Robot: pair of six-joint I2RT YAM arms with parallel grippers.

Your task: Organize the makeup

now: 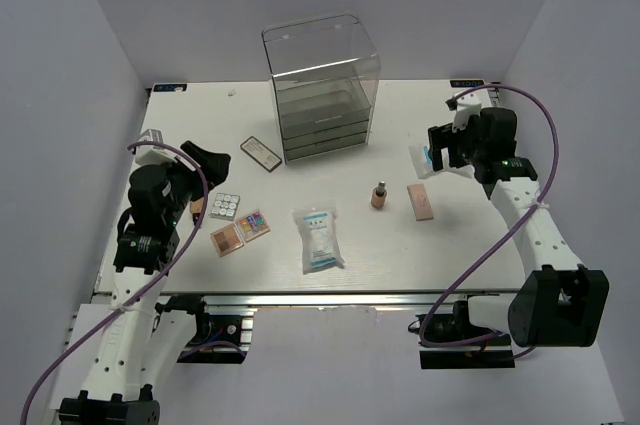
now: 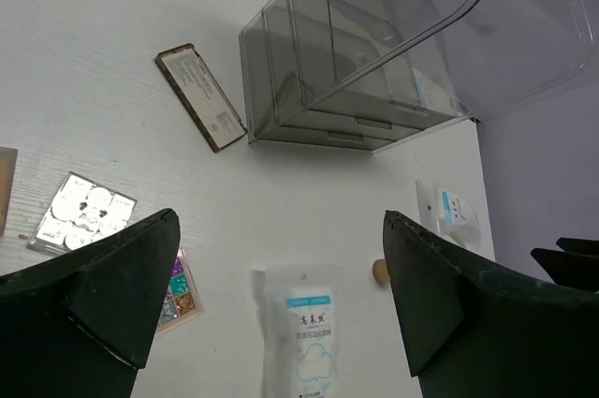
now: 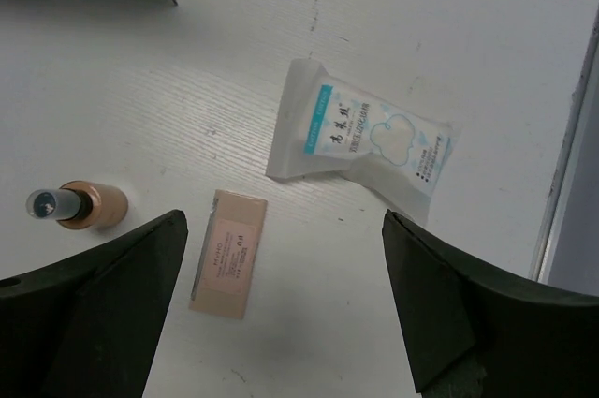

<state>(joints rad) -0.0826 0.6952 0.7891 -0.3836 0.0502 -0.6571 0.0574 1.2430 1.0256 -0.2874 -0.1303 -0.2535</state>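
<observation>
The makeup lies spread over the white table. A dark-framed flat case (image 1: 261, 153) (image 2: 200, 96) sits left of the drawer box. A white-grid palette (image 1: 226, 207) (image 2: 82, 212), a multicoloured palette (image 1: 253, 224) (image 2: 178, 287) and a pink palette (image 1: 227, 240) cluster at the left. A white-and-blue packet (image 1: 319, 238) (image 2: 304, 332) (image 3: 365, 140) lies in the middle. A small brown bottle (image 1: 379, 195) (image 3: 80, 205) stands beside a peach palette (image 1: 421, 202) (image 3: 228, 252). My left gripper (image 1: 205, 167) (image 2: 279, 229) hangs open above the left cluster. My right gripper (image 1: 440, 150) (image 3: 284, 220) is open over the second white-and-blue packet, holding nothing.
A tall clear acrylic drawer box (image 1: 322, 85) (image 2: 374, 61) stands at the back centre. A second small white-and-blue packet (image 1: 425, 157) (image 2: 454, 215) lies just by the right gripper. Grey walls close in the table (image 1: 480, 245) on three sides.
</observation>
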